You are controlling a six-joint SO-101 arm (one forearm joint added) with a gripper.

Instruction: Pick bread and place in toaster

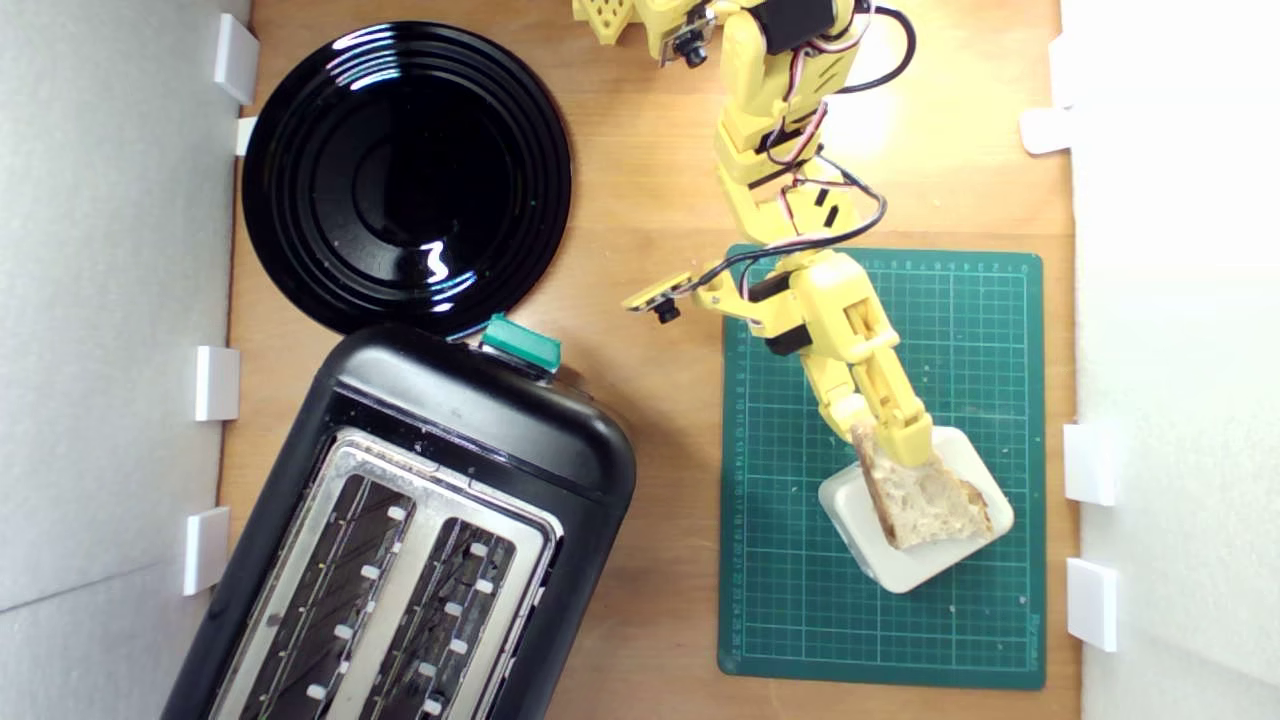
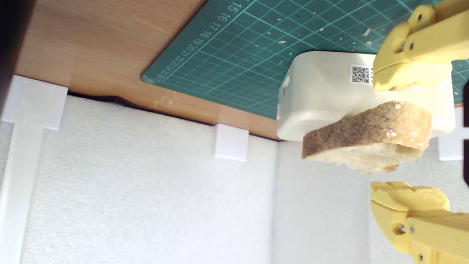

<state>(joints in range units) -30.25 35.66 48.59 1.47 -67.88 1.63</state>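
We see our fingers (image 2: pixel 410 137) spread wide around the bread (image 2: pixel 370 141), gripping nothing; it rests on the white block (image 2: pixel 322 99).

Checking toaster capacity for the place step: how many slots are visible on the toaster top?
2. Both sit in the silver top plate of the toaster: one slot toward the exterior view's left, the other slot beside it on the right. Their lower ends run off frame.

The toaster (image 1: pixel 420 540) is cut off by the exterior view's lower edge.
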